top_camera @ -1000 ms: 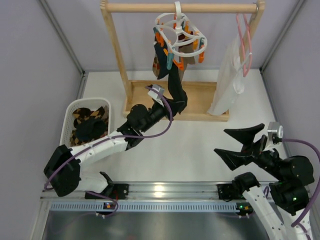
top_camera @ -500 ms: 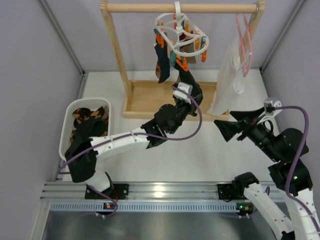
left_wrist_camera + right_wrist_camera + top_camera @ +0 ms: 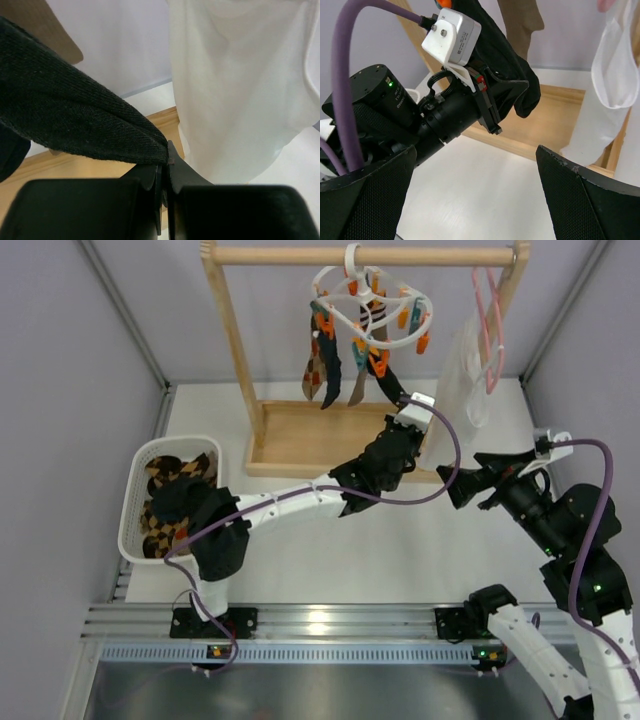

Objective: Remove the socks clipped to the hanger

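1. Surface point(image 3: 330, 560): flat, white, matte. A wooden rack point(image 3: 232, 340) stands at its far side, with a pale round rail, square posts and a tray-shaped base.
2. White garment point(image 3: 452, 400): thin, see-through and limp. It hangs from a pink wire hanger point(image 3: 490, 310) at the rail's right end.
3. Basket point(image 3: 130, 502): white plastic with a slotted wall and rounded corners, at the left of the surface. It holds a heap of socks point(image 3: 170, 505), some dark and some argyle.
4. Hanger point(image 3: 368, 295): white plastic oval ring, hooked over the middle of the rail, with orange and teal clips dangling from it.
5. On the hanger, an argyle sock point(image 3: 314, 365) and a brown sock point(image 3: 358, 380) hang slack. A dark sock point(image 3: 390, 385) runs taut, down and to the right, from an orange clip point(image 3: 378, 362).
6. Left claw point(image 3: 164, 157): pinched tight on the lower end of the dark sock, whose coarse knit shows clearly. It sits just beside the white garment.
7. Right claw point(image 3: 476, 149): spread wide with nothing in it. Its black pads point(image 3: 365, 200) are stippled. It is held above the surface at the right, facing the left arm.
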